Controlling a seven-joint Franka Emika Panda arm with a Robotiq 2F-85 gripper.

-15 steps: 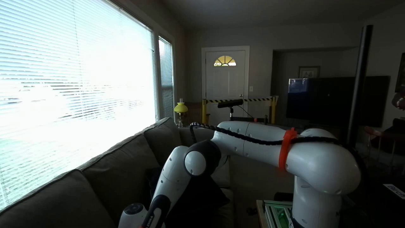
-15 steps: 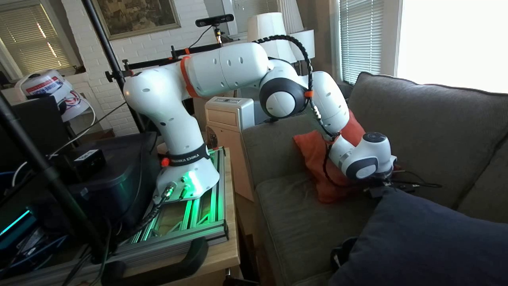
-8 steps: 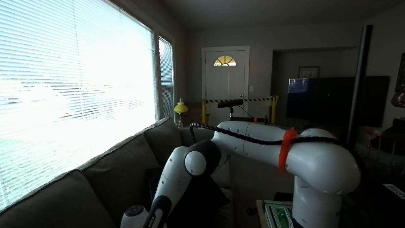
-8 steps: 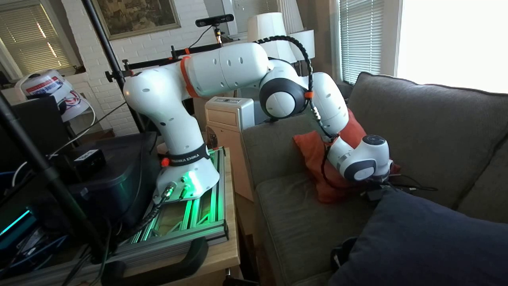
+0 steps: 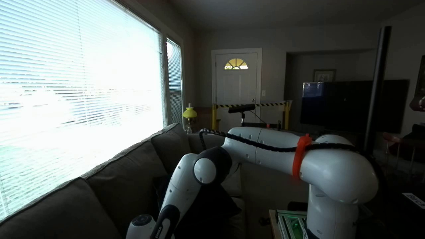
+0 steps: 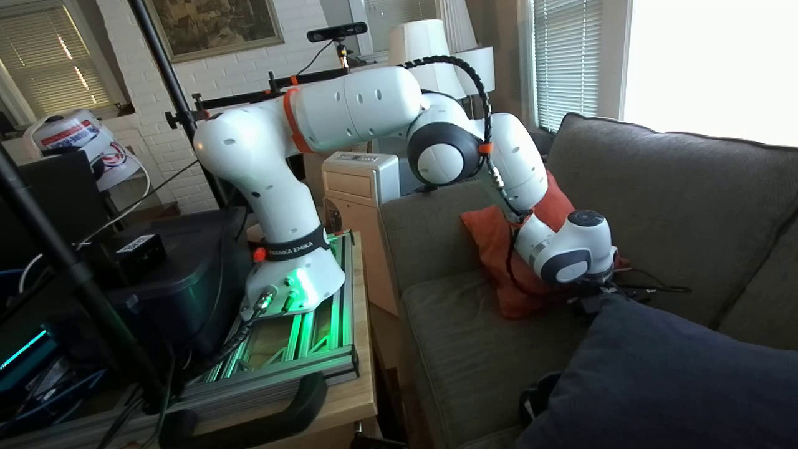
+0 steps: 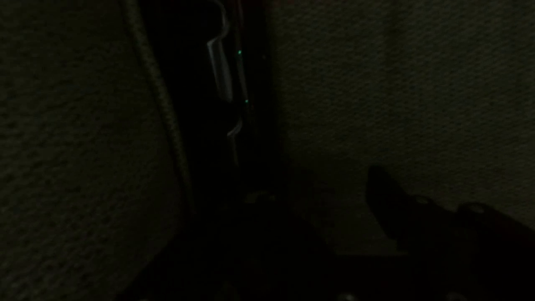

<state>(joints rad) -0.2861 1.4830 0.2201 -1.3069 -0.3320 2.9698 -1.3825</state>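
The wrist view is very dark. Within it my gripper (image 7: 322, 184) comes in from below as a black silhouette, its fingers parted and sofa fabric showing through the gap. The right finger (image 7: 384, 196) stands out clearly; the left one melts into shadow. Just beyond the left finger lies a dark object with a pale shiny edge (image 7: 221, 73), in a black gap beside a piped cushion (image 7: 83, 125). What that object is, I cannot tell. In an exterior view the gripper (image 6: 595, 290) is low over the sofa seat, partly hidden behind a dark blue pillow (image 6: 673, 380).
An orange pillow (image 6: 499, 259) lies behind the hand, against the grey sofa back (image 6: 673, 193). A thin black cable (image 6: 661, 288) runs near the gripper. The arm's base stands on a wooden cart (image 6: 365, 386) beside the sofa. A black strap-like thing (image 6: 539, 396) sits by the blue pillow.
The hand has shifted slightly down and to the left in an exterior view, mostly in the earlier half second. The cable by the gripper has stirred a little. Pillows and sofa stay put.
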